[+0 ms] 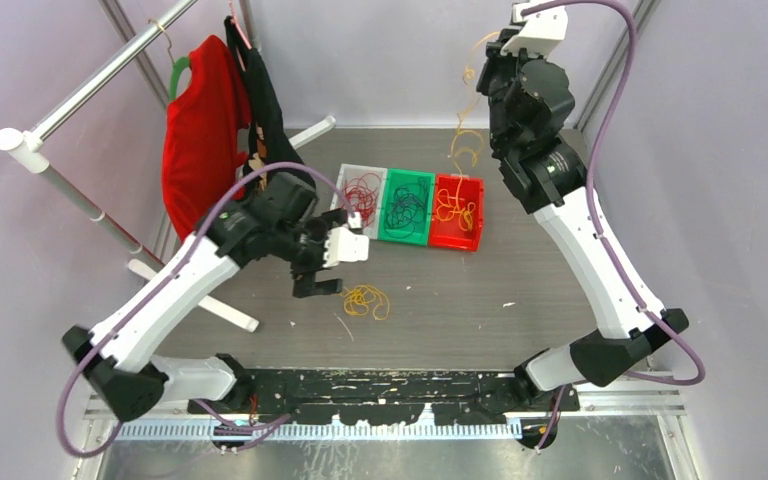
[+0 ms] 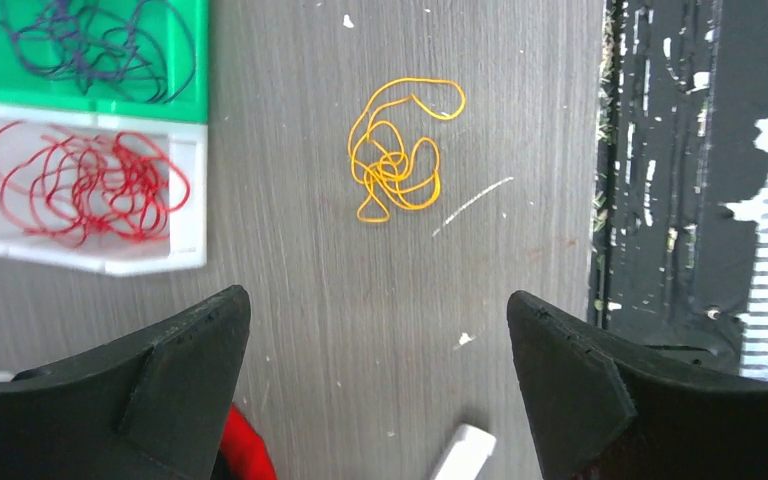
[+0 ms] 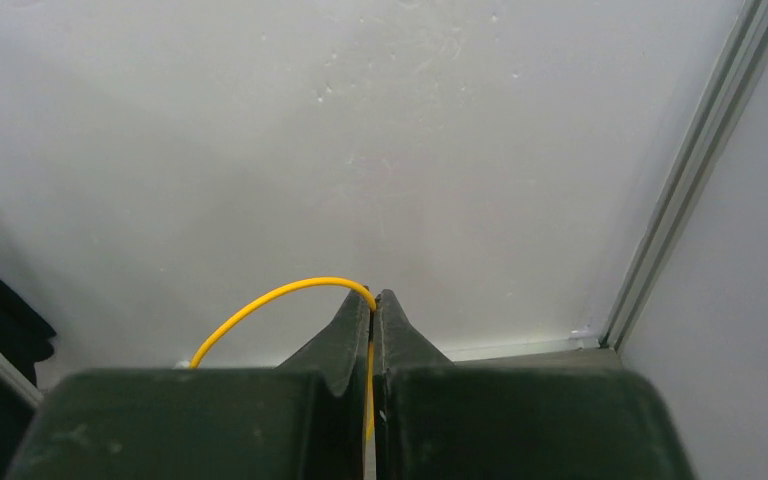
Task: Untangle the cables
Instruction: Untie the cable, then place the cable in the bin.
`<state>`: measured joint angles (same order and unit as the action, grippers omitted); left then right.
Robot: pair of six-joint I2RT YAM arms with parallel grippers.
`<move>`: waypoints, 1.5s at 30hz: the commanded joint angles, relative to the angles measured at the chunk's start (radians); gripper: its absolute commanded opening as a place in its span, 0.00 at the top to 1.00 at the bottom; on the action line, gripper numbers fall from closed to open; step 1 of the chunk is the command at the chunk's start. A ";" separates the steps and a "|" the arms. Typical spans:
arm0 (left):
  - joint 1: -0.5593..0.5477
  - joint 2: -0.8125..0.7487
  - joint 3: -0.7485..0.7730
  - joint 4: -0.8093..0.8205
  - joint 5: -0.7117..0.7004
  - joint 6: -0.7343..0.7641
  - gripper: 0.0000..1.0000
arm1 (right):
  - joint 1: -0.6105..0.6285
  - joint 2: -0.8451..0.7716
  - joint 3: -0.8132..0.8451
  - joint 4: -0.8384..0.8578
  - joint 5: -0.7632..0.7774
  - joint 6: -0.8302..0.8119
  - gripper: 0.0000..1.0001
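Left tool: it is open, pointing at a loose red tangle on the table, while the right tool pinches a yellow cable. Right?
Wrong colour: the left wrist view shows the loose tangle ahead of the open left tool is yellow-orange, not red. The right tool does pinch a yellow cable.

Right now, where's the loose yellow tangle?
Top view: the yellow tangle lies on the table, left of centre, beside the open left gripper, just below the white bin.

**Left hand low and spread, right hand high and pinched**

The left arm reaches forward and bends at the elbow. The left hand [image 2: 377, 305] points downward, fingers wide apart. The right arm stands raised. The right hand [image 3: 375, 300] is clamped tight on a yellow cable [image 3: 270, 297].
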<state>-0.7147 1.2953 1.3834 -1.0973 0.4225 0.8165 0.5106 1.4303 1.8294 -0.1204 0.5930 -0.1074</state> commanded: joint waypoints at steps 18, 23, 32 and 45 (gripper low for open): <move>0.129 -0.018 0.566 -0.308 -0.101 -0.229 0.01 | -0.156 -0.054 -0.448 0.080 0.085 0.190 0.99; 0.133 -0.053 0.585 -0.286 -0.120 -0.250 0.01 | -0.188 -0.037 -0.514 0.079 0.058 0.237 0.99; 0.162 -0.033 0.572 -0.254 -0.177 -0.302 0.01 | -0.188 -0.014 -0.619 0.039 -0.034 0.373 0.99; 0.175 -0.033 0.573 -0.208 -0.186 -0.302 0.01 | -0.186 0.096 -0.700 0.009 -0.090 0.465 0.99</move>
<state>-0.5468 1.2697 1.9297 -1.3594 0.2420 0.5289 0.3187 1.4788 1.1564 -0.1242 0.5137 0.3077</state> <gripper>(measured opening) 0.994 0.040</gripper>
